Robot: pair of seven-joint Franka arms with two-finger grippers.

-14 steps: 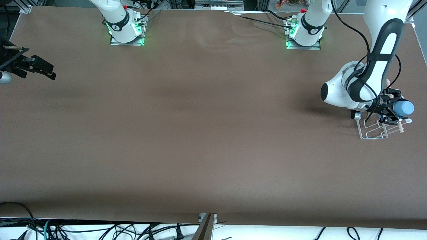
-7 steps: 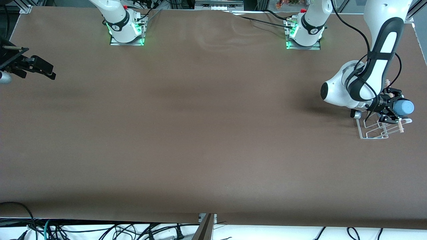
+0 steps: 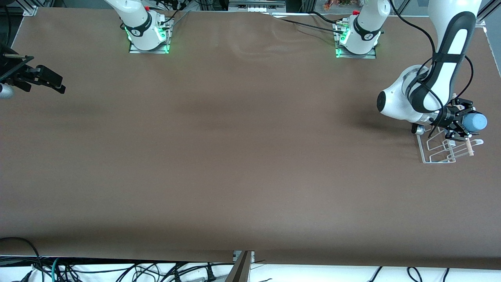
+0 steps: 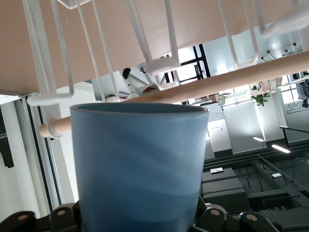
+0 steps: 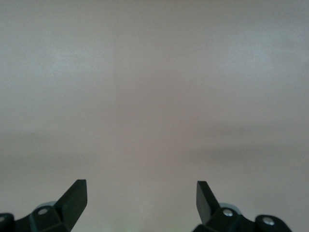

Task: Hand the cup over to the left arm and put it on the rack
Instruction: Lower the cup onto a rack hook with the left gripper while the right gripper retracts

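Observation:
My left gripper (image 3: 462,123) is shut on the light-blue cup (image 3: 476,122) and holds it upside down just over the white wire rack (image 3: 432,156), at the left arm's end of the table. In the left wrist view the cup (image 4: 140,164) fills the space between the jaws. There the rack's wires (image 4: 140,34) and its pale wooden rod (image 4: 241,79) lie close past the cup's rim. My right gripper (image 3: 60,85) is open and empty over the right arm's end of the table, and that arm waits. Its fingers (image 5: 75,195) show only bare table between them.
The two arm bases (image 3: 148,33) (image 3: 358,37) stand along the table's edge farthest from the front camera. Cables (image 3: 117,270) hang below the table's near edge. The brown table top (image 3: 242,137) stretches bare between the arms.
My left gripper with the cup has shifted slightly upward in the front view over the rack, and the arm's elbow has risen a little. The right arm has not moved.

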